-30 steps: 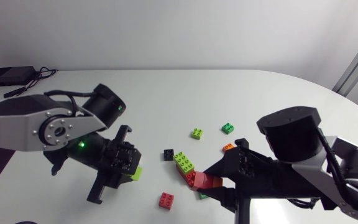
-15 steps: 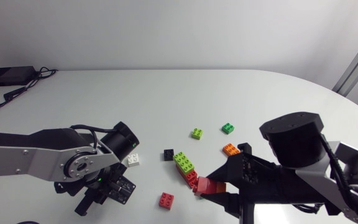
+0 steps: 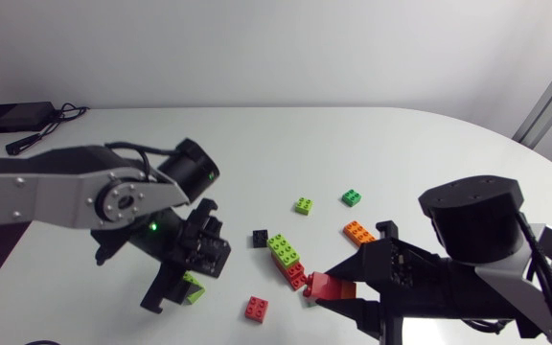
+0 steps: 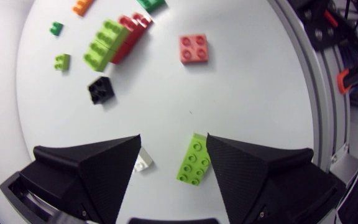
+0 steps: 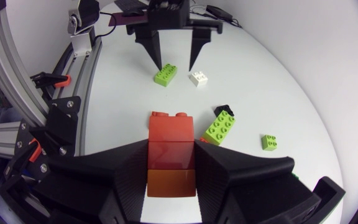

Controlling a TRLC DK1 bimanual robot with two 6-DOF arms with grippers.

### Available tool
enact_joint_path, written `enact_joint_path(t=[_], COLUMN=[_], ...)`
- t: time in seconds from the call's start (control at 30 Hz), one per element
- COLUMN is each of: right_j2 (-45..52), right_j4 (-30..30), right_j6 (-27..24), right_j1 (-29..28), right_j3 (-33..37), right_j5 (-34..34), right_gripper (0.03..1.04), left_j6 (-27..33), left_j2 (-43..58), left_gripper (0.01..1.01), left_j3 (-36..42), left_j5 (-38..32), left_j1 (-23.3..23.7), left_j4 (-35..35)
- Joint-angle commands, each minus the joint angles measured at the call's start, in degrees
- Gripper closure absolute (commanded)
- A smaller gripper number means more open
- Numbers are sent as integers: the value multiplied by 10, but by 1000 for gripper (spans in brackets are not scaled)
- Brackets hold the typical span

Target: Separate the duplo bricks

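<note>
My left gripper (image 3: 182, 281) (image 4: 173, 140) hangs open just above the table. A lime brick (image 4: 193, 160) (image 3: 192, 287) lies flat below it, close to one finger. A small white brick (image 4: 143, 163) lies by the other finger. My right gripper (image 3: 338, 285) (image 5: 171, 180) is shut on a red brick stack (image 5: 171, 149) (image 3: 322, 285) with an orange base. Below that stack's far end sits a lime-and-red stack (image 3: 287, 257) (image 4: 107, 43). In the right wrist view, my left gripper (image 5: 174, 62) stands over the lime brick (image 5: 165, 74) and the white brick (image 5: 198, 78).
Loose bricks lie around the stack: a black one (image 3: 260, 237), a red one (image 3: 256, 308), an orange one (image 3: 356, 231), a small lime one (image 3: 303, 205) and a small green one (image 3: 351, 197). A black box with cables (image 3: 12, 117) sits at the far left.
My left gripper carried the lime brick toward the table's near side, opened, and let it go onto the table. My right arm drew back slightly, still gripping the red stack.
</note>
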Motion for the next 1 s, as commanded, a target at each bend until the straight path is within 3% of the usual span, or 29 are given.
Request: enact_joint_path(t=[0.0,0.13,0.37,0.63,0.97], right_j2=[-6,-5,-2,20,49], right_j4=[-6,-2,10,49,74], right_j6=[-6,-4,5,25,49], right_j1=[-3,-3,-6,-12,-7], right_j3=[-14,-12,-5,-1,12], right_j5=[-4,-5,-5,-6,-10], right_gripper=[790,790,790,790,790], left_j6=[-40,-90,-148,-170,-216], left_j2=[-15,-9,26,58,70], left_gripper=[149,149,151,159,162], left_j3=[55,90,121,133,130], left_j5=[63,174,284,334,364], left_j1=[18,21,-10,-32,-41], left_j4=[-20,-37,-41,-37,27])
